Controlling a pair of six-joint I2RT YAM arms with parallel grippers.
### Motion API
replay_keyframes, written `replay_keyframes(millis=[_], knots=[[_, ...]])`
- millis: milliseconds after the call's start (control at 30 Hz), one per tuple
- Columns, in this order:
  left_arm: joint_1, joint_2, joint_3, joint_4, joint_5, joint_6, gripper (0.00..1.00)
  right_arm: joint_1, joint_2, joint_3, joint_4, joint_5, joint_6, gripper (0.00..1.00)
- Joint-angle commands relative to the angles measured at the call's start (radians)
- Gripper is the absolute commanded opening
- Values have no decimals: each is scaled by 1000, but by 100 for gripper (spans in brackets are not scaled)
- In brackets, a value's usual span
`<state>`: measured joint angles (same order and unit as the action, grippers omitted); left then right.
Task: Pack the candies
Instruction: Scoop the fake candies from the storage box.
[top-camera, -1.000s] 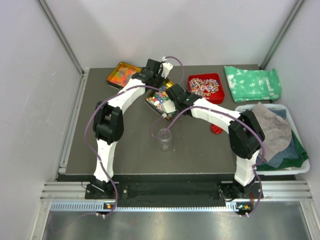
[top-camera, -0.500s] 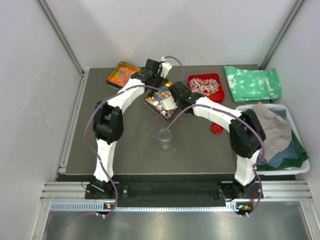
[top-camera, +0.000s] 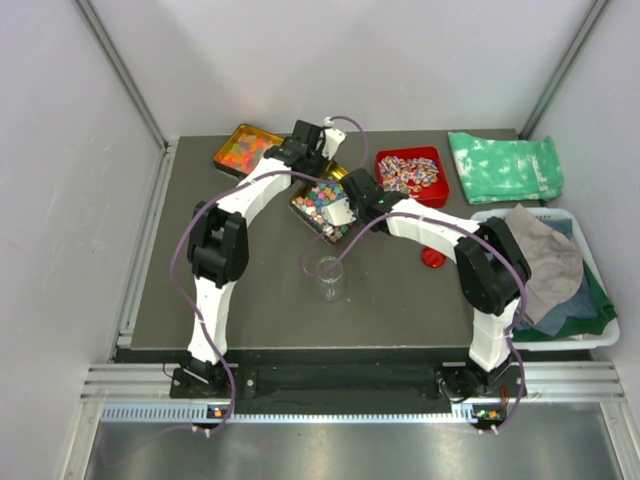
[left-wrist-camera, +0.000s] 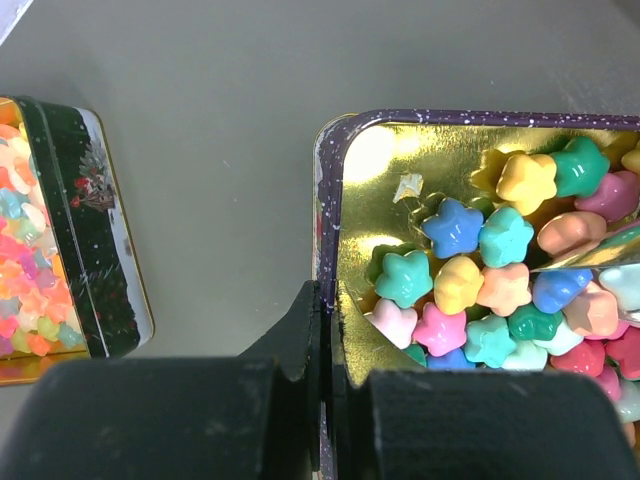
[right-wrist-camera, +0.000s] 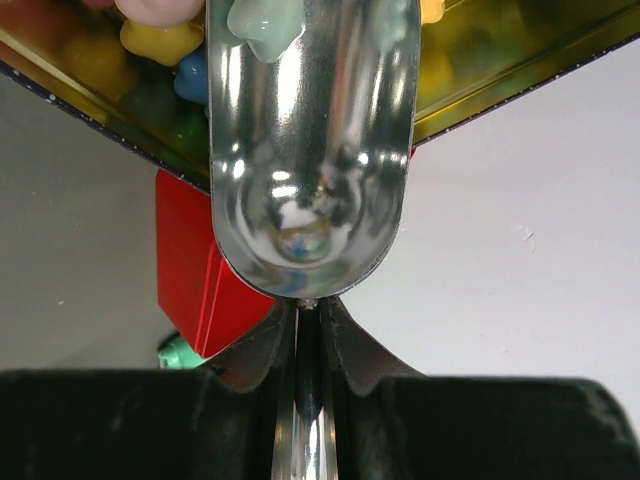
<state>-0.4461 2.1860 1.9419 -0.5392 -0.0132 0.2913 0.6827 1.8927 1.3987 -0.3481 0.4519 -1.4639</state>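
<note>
The candies (left-wrist-camera: 480, 270) are small lumpy star-like sweets in pink, blue, green, yellow and peach, heaped in a gold-lined tin (top-camera: 318, 205). My left gripper (left-wrist-camera: 327, 300) is shut on the tin's purple side wall (left-wrist-camera: 327, 200), one finger outside and one inside; it holds the tin's far corner in the top view (top-camera: 325, 170). My right gripper (right-wrist-camera: 308, 310) is shut on the handle of a shiny metal scoop (right-wrist-camera: 310, 150). The scoop's mouth lies among the candies, with a pale green candy (right-wrist-camera: 265, 25) at its front. The right gripper (top-camera: 345, 208) hangs over the tin's right side.
An empty clear glass cup (top-camera: 329, 275) stands in front of the tin. A second tin of sweets (top-camera: 243, 150) is at the far left and a red tray of wrapped sweets (top-camera: 410, 172) at the right. A small red object (top-camera: 433, 259), a green cloth (top-camera: 505, 165) and a white basket of cloths (top-camera: 598, 340) lie further right.
My right gripper has moved down a little, pushing the scoop in among the candies. The left arm and the tin have not moved.
</note>
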Motion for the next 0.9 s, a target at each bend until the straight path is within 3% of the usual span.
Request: replay_keyframes(millis=[0, 267, 867], knots=[[-17, -55, 54, 122, 102, -63, 0, 12, 25, -12, 4, -73, -4, 0], [-22, -57, 52, 125, 96, -78, 0, 60, 31, -56, 118, -45, -41, 0], [-23, -63, 29, 119, 55, -96, 0, 89, 121, 80, -52, -56, 132, 0]])
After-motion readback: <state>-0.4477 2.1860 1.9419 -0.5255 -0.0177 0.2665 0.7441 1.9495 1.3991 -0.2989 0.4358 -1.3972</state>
